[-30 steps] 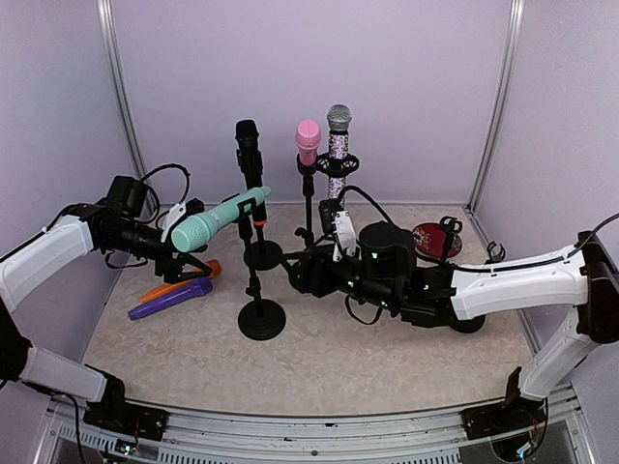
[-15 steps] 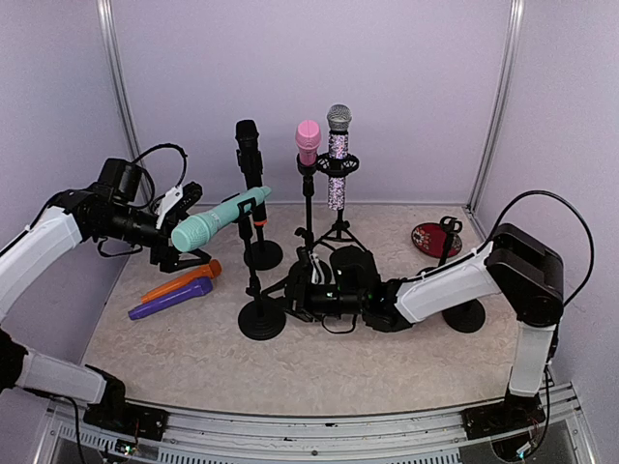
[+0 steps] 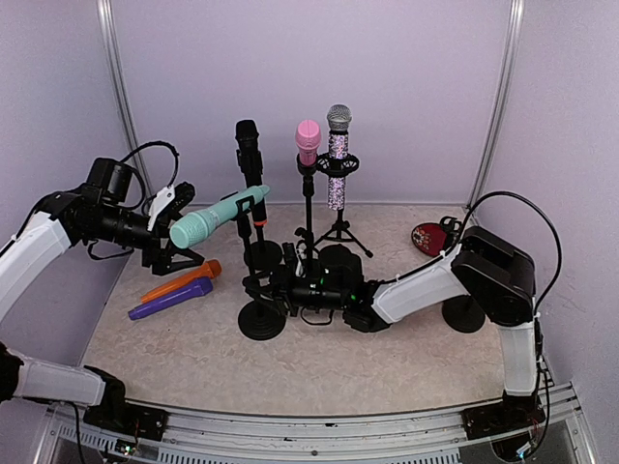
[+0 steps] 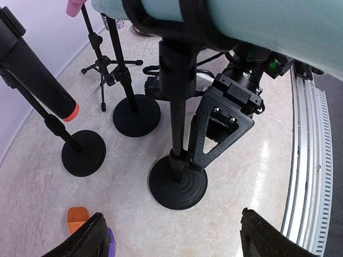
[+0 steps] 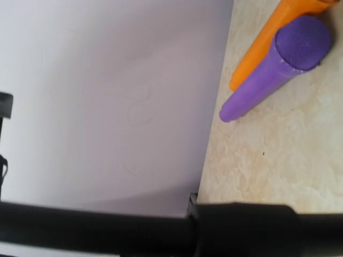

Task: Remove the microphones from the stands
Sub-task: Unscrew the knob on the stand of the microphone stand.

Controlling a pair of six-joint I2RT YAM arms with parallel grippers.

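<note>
Within the last 1 second the right gripper (image 3: 261, 285) swung left onto the stand (image 3: 261, 320) pole, lower center, jaws narrowing; whether it has clamped cannot be told. The left gripper (image 3: 179, 232) gapes empty beside the teal microphone (image 3: 222, 215), clipped left of center. The stand looks nearly braced for pulling.

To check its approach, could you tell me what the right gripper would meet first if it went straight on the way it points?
The stand pole under the teal mic: the right gripper sits right beside it, low down. Whether it touches is unclear. Farther along lies the purple mic.
</note>
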